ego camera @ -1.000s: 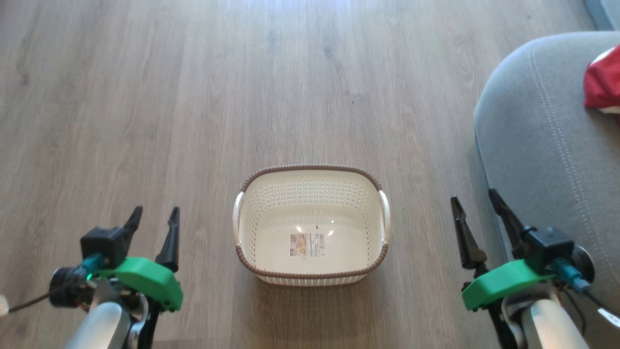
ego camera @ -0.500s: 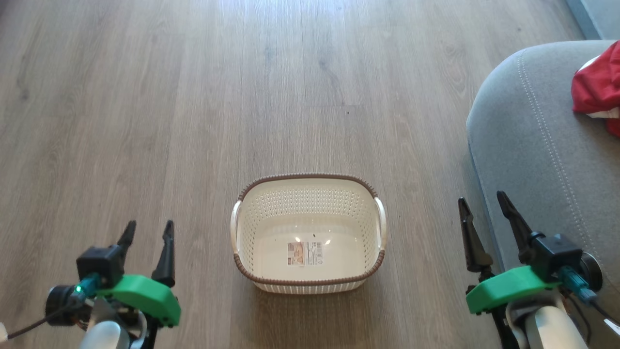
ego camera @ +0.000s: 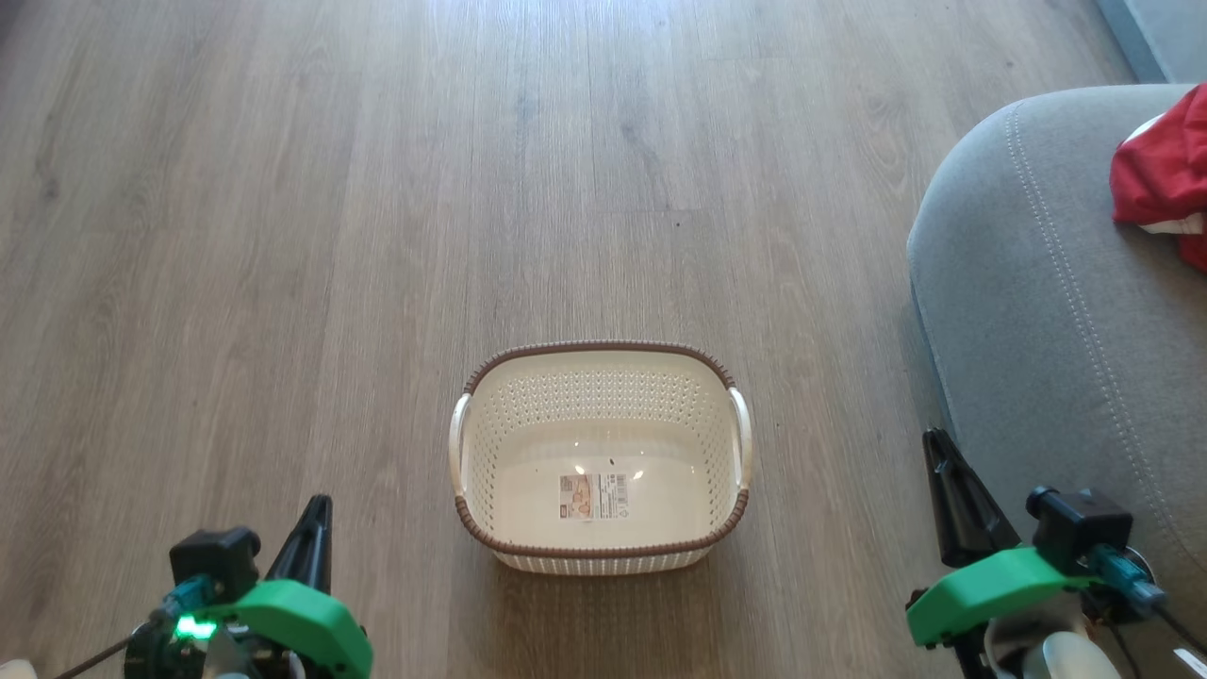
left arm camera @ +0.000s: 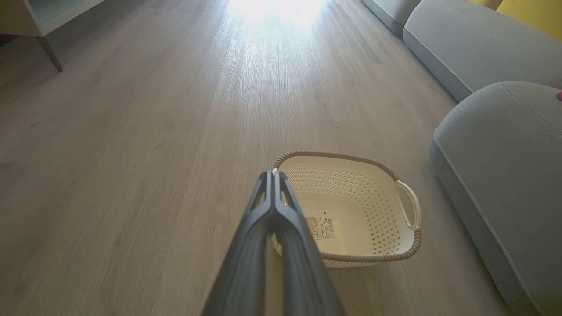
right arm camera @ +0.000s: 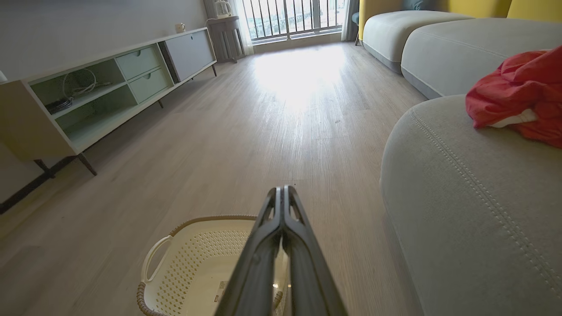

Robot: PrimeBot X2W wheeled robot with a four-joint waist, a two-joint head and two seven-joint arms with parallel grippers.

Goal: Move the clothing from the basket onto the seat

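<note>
The cream basket (ego camera: 490, 443) with a brown rim stands on the wooden floor with just a sticker label inside; it also shows as the basket (left arm camera: 386, 206) and the basket (right arm camera: 184, 263). Red clothing (ego camera: 1158, 174) with a bit of white lies on the grey seat (ego camera: 1037, 311) at the right, seen too as clothing (right arm camera: 513, 94) on the seat (right arm camera: 461, 206). My left gripper (ego camera: 316, 514) hangs low to the left of the basket, shut and holding nothing, as the left gripper (left arm camera: 273, 174) confirms. My right gripper (ego camera: 935, 445) is shut beside the seat's edge, likewise the right gripper (right arm camera: 281, 191).
A low sideboard (right arm camera: 88, 101) with shelves and drawers lines the wall on the left. More grey sofa cushions (right arm camera: 439, 48) stretch behind the seat toward a bright window (right arm camera: 290, 17). Open wooden floor (ego camera: 377, 236) lies around the basket.
Both grippers have gone from open to shut and have dropped lower in the head view. The camera shifted slightly, so the basket and seat sit a little lower.
</note>
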